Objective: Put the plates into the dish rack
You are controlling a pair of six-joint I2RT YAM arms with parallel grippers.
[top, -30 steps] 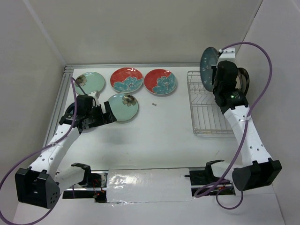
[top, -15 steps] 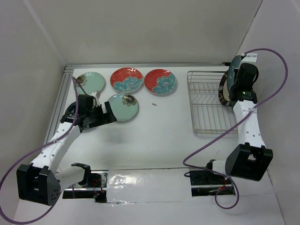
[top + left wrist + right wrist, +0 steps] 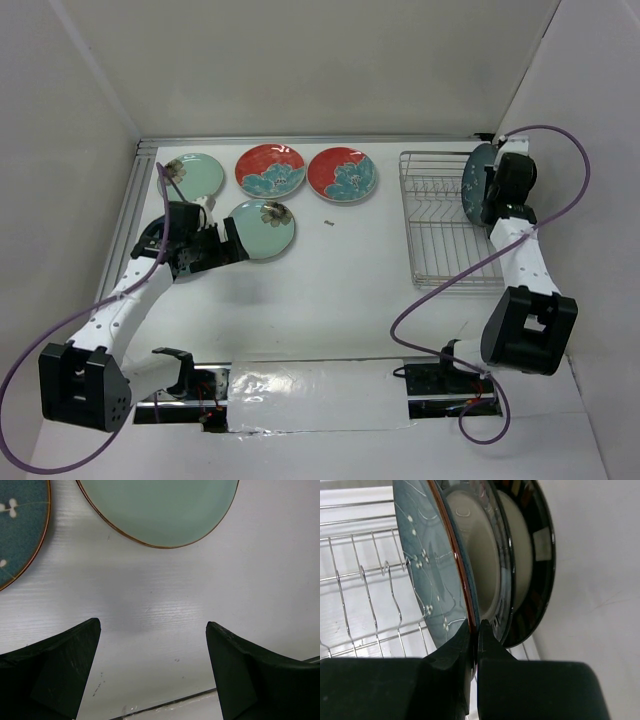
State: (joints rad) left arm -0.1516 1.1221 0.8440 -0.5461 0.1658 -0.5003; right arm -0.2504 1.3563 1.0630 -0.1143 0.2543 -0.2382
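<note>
The right fingers are pressed almost together on the lower rim of a speckled dark teal plate, one finger on each face, holding it upright on edge. Close behind it, face to face, stand two beige plates with dark striped rims, also on edge; whether the teal plate touches the nearer one cannot be told. The upright tines of the dish rack run off to the left of the held plate in the right wrist view. From above, the plate is over the rack's far right corner, with the right arm reaching along the rack's right side. It is unclear whether the plate's bottom edge is seated between tines or only just over them. The left fingers are spread wide, holding nothing, low over the white bench. Just ahead of them a pale mint plate lies flat, apart from both fingers. At the left edge of that view is part of a neighbouring plate, blue-teal with small white marks and a brown rim. In the top view a second mint plate lies flat at the far left. A left red plate and a right red plate, both with blue flowers, lie side by side along the far side. A small dark scrap lies on the bench just in front of the right red plate.
</note>
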